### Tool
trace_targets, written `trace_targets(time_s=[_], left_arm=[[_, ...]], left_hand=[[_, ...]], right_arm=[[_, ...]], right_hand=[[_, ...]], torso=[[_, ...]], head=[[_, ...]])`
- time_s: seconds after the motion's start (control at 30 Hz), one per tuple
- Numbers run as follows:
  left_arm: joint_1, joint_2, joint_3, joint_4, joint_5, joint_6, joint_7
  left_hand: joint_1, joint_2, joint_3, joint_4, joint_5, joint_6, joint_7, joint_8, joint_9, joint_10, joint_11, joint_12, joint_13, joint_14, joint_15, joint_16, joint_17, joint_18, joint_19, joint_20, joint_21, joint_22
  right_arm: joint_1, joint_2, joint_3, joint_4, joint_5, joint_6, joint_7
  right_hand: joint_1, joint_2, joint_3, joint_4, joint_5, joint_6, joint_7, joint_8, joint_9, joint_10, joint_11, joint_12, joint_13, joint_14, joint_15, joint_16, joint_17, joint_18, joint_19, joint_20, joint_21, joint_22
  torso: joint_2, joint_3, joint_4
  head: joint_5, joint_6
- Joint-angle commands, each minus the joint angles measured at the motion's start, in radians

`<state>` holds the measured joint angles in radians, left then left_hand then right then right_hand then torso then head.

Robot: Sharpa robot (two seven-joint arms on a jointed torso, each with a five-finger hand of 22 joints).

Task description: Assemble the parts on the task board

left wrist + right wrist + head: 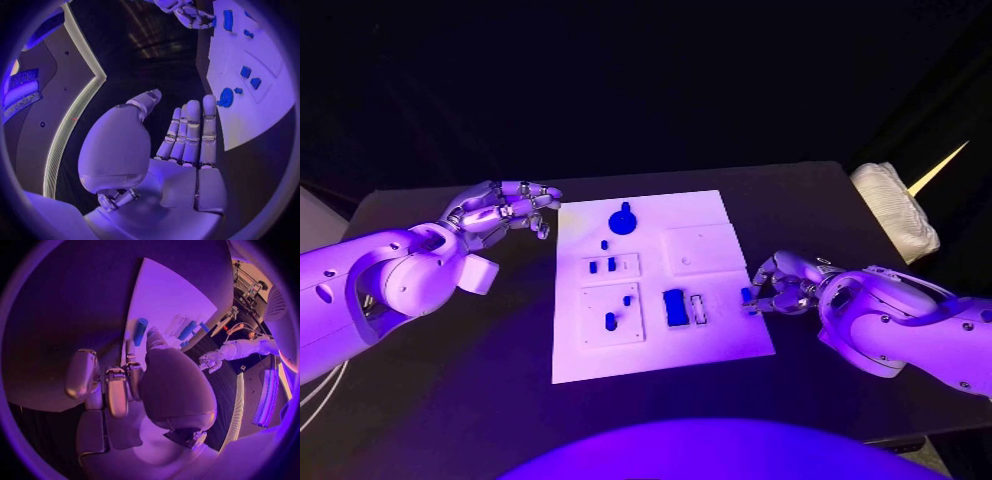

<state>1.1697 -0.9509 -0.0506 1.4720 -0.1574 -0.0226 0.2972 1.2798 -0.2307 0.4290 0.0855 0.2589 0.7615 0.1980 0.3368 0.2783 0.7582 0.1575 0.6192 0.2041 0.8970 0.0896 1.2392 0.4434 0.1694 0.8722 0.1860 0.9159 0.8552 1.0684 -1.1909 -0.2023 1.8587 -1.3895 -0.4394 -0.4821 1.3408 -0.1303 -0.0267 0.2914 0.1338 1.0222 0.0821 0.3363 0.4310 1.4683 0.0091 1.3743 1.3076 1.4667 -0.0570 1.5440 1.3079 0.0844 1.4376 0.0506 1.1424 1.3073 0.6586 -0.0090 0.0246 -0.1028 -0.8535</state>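
Progress: early, several blue parts (pixel 675 307) lie loose on task board (pixel 651 330), mid-table | right robot hand (pixel 780 284) pinches a small blue part (pixel 747 295) at board's edge | left robot hand (pixel 499 211) fingers apart, holds nothing, beside board

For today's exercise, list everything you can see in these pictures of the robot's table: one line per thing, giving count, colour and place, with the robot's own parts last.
Task board: one, white, middle of the black table, between the two hands.
Round part: one, blue, at the board's far end.
Long part: one, blue, lying on the board's near half, toward the right hand.
Small parts: several, blue, on the square plates at the board's left side; exact count unclear.
Table: one, black, under everything.
Padded object: one, white, at the table's far right corner.
Left hand: one, silver, open, beside the board's far left corner.
Right hand: one, silver, at the board's right edge, pinching a small blue piece.
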Motion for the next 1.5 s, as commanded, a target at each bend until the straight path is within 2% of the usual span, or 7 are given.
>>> trace_targets(time_s=[0.03, 0.3, 0.47, 0.63, 1.0, 1.33, 1.5], left_arm=[[-0.001, 0.0, 0.001, 0.001, 0.001, 0.016, 0.012], [-0.001, 0.0, 0.001, 0.0, 0.001, 0.018, 0.009], [-0.001, -0.002, 0.001, 0.0, 0.001, 0.018, 0.006], [-0.001, -0.003, 0.001, 0.0, 0.001, 0.019, 0.004], [-0.001, -0.004, 0.001, 0.001, 0.001, 0.021, 0.001], [-0.001, -0.003, 0.001, 0.002, 0.001, 0.021, -0.002], [-0.001, -0.002, 0.001, 0.002, 0.001, 0.021, -0.004]], left_hand=[[0.003, 0.007, -0.008, 0.0, -0.002, -0.008, 0.018, 0.005, 0.001, -0.008, 0.0, 0.005, 0.0, -0.001, 0.003, 0.006, 0.001, 0.015, 0.004, 0.004, -0.004, -0.002], [0.009, 0.012, -0.01, 0.002, -0.002, -0.009, 0.018, 0.006, 0.001, -0.009, 0.0, 0.007, -0.001, -0.001, 0.003, 0.006, 0.001, 0.015, 0.005, 0.004, -0.005, -0.003], [0.013, 0.016, -0.01, 0.002, -0.001, -0.009, 0.018, 0.007, 0.0, -0.01, 0.0, 0.008, -0.001, -0.002, 0.003, 0.006, 0.001, 0.015, 0.006, 0.004, -0.006, -0.003], [0.016, 0.018, -0.01, 0.003, -0.001, -0.01, 0.018, 0.008, 0.0, -0.011, 0.0, 0.009, -0.001, -0.002, 0.003, 0.006, 0.001, 0.015, 0.006, 0.004, -0.007, -0.004], [0.02, 0.021, -0.01, 0.003, -0.001, -0.01, 0.018, 0.009, 0.0, -0.012, 0.0, 0.01, -0.001, -0.002, 0.003, 0.006, 0.001, 0.015, 0.007, 0.004, -0.007, -0.004], [0.02, 0.021, -0.01, 0.003, -0.001, -0.01, 0.018, 0.009, 0.0, -0.012, 0.0, 0.01, -0.001, -0.002, 0.003, 0.006, 0.001, 0.015, 0.007, 0.004, -0.007, -0.004], [0.022, 0.023, -0.01, 0.004, -0.001, -0.01, 0.018, 0.009, 0.0, -0.012, 0.0, 0.01, -0.002, -0.002, 0.003, 0.006, 0.001, 0.015, 0.008, 0.003, -0.008, -0.004]], right_arm=[[-0.005, 0.01, 0.0, -0.003, -0.029, 0.024, -0.018], [-0.013, 0.04, 0.0, -0.025, -0.057, 0.04, -0.033], [-0.019, 0.052, 0.0, -0.039, -0.112, 0.092, -0.049], [-0.026, 0.063, -0.001, -0.044, -0.153, 0.132, -0.059], [-0.029, 0.068, 0.0, -0.02, -0.071, 0.067, -0.067], [0.001, 0.055, 0.003, 0.043, -0.013, -0.039, -0.049], [0.017, 0.067, 0.003, 0.066, 0.082, -0.049, -0.041]], right_hand=[[0.0, 0.004, 0.01, -0.001, 0.003, 0.01, 0.001, 0.002, 0.0, 0.033, -0.003, 0.006, 0.155, 0.088, 0.0, -0.003, 0.19, -0.007, 0.005, 0.002, 0.004, 0.074], [0.064, 0.023, 0.068, -0.007, -0.018, 0.027, -0.008, -0.005, -0.006, 0.034, -0.012, 0.007, 0.157, 0.089, -0.008, -0.001, 0.193, -0.008, 0.008, -0.005, 0.006, 0.079], [0.115, 0.006, 0.122, -0.015, -0.018, 0.041, -0.012, -0.012, -0.012, 0.034, -0.016, 0.005, 0.157, 0.089, -0.012, -0.001, 0.194, -0.008, 0.009, -0.009, 0.005, 0.082], [0.214, -0.035, 0.283, -0.061, 0.086, 0.073, -0.009, -0.025, -0.027, 0.029, -0.016, -0.001, 0.156, 0.089, -0.013, -0.002, 0.195, -0.008, 0.008, -0.014, 0.002, 0.088], [0.078, -0.096, 0.458, -0.069, 0.187, 0.072, -0.016, -0.02, -0.013, 0.032, -0.02, -0.007, 0.155, 0.091, -0.016, 0.0, 0.201, -0.008, 0.01, -0.014, -0.003, 0.099], [0.008, -0.104, 0.498, -0.06, 0.222, 0.068, -0.02, -0.011, 0.0, 0.037, -0.023, -0.002, 0.158, 0.092, -0.018, 0.003, 0.208, -0.01, 0.016, -0.016, 0.009, 0.107], [-0.032, -0.099, 0.511, -0.048, 0.222, 0.067, -0.021, -0.007, 0.006, 0.041, -0.025, 0.002, 0.16, 0.093, -0.019, 0.005, 0.211, -0.01, 0.018, -0.017, 0.008, 0.108]], torso=[[0.0, -0.0006, -0.001], [-0.001, -0.0006, 0.0008], [0.0, -0.0013, -0.0012], [-0.001, -0.0012, -0.0014], [-0.001, -0.0016, -0.0005], [-0.002, -0.0033, -0.0008], [-0.002, -0.0024, -0.0012]], head=[[0.003, -0.002], [0.005, -0.002], [0.007, -0.004], [0.007, -0.006], [0.008, -0.002], [0.008, -0.002], [0.008, -0.001]])
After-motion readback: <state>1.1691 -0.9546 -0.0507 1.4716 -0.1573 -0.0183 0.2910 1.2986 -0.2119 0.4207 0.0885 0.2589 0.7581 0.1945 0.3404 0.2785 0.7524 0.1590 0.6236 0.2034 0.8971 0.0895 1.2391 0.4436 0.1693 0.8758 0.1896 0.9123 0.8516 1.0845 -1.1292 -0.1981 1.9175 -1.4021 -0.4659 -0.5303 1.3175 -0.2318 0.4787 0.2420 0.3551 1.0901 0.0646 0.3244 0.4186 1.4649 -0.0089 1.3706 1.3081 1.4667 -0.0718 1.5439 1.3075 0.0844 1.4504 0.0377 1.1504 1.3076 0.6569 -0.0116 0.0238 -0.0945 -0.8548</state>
